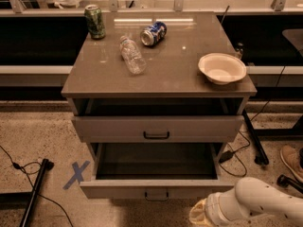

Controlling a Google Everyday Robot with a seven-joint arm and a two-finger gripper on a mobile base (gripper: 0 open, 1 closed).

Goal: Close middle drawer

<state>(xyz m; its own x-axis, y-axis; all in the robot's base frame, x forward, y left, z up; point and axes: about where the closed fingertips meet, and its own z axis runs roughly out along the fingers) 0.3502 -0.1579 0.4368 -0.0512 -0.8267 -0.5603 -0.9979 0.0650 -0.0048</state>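
Grey, flat-fronted and pulled well out: the middle drawer [118,189], just up and left of the gripper claw [202,214], dark inside laid bare, nothing seen in it. Low at the bottom edge, on a white arm [265,202] from the right, near the drawer's right end but apart from it. Shut; nothing seen in its hold. Left of the claw and a little up, the small black bar handle [156,194]. Farther up, the taller first drawer [118,126], standing slightly out. Far above, on the cabinet top [170,74]: a white bowl [221,68] straight up; up-left, a clear bottle [132,56] and a blue can [154,33] lying, a green can [95,21] upright.

Probably stiff and rigid, riding on slides; light, and easy to run once started. No need to grasp: better to press flat on the front panel, near the handle at mid-width. Pushing at the right end alone might skew and bind it. Smooth face, so push square-on lest the claw slip.
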